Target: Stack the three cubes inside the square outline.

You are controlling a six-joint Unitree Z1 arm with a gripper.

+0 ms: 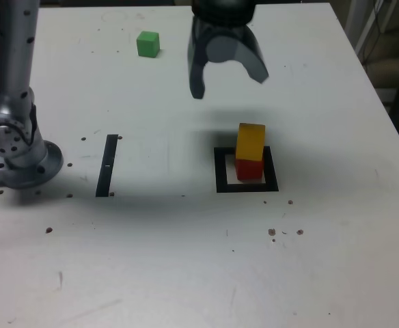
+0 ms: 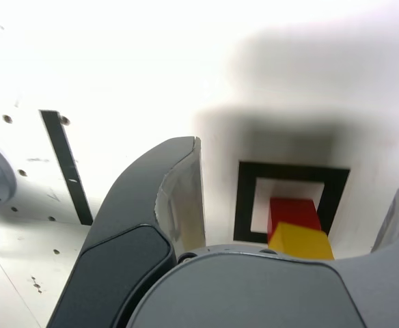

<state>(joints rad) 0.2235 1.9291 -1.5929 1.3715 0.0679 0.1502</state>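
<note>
A yellow cube [image 1: 251,140] sits on a red cube [image 1: 249,168], slightly skewed, inside the black square outline [image 1: 221,171] on the white table. The same stack appears in the wrist view, yellow cube [image 2: 302,240] over red cube [image 2: 292,208] within the square outline [image 2: 244,201]. My gripper [image 1: 229,85] hangs above and behind the stack, open wide, with nothing between its fingers [image 2: 179,184]. The green cube [image 1: 147,44] rests alone at the far side of the table, toward the exterior view's left.
A thin black strip [image 1: 107,165] lies on the table to the left of the outline in the exterior view. The arm's metal base [image 1: 18,154] stands at the left edge. Small dark specks dot the white table [image 1: 186,260].
</note>
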